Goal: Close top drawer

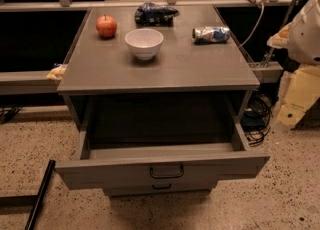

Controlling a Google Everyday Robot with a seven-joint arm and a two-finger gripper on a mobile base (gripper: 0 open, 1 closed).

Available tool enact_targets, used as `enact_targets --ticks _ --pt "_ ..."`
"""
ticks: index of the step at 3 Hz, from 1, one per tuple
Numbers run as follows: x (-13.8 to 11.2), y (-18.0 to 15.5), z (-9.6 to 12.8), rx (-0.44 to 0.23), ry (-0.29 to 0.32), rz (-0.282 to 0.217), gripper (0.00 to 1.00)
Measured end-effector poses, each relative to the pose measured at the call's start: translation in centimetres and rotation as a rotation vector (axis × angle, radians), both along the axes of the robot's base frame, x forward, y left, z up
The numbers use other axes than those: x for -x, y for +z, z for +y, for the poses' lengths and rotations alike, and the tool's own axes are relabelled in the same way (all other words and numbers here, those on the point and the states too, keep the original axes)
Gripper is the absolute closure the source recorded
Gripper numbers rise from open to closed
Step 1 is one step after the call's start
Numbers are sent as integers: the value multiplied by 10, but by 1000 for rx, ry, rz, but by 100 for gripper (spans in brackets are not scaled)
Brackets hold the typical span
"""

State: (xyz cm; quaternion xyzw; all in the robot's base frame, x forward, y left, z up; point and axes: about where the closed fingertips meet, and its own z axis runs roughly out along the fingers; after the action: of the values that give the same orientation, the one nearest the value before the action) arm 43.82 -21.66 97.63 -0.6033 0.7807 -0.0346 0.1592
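The top drawer [160,166] of the grey cabinet is pulled far out toward me. Its wide flat front panel carries a black wire handle [166,171] at its centre, and its inside looks dark and empty. A shorter drawer [161,188] with a smaller handle sits shut just below it. My gripper [291,106] hangs on the white and cream arm at the right edge of the view. It is beside the cabinet's right side, above the floor and apart from the drawer.
On the cabinet top [200,69] are a red apple [106,26], a white bowl [144,43], a dark blue bag [155,13] and a lying can [211,34]. Cables [257,119] lie right of the cabinet. A black bar [40,194] lies on the floor at the left.
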Motion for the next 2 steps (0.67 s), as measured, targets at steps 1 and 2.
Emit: enact_targets --ticks 1,2 --pt "0 0 0 0 0 0 0" --pt "0 -3 -2 -21 -2 -13 19"
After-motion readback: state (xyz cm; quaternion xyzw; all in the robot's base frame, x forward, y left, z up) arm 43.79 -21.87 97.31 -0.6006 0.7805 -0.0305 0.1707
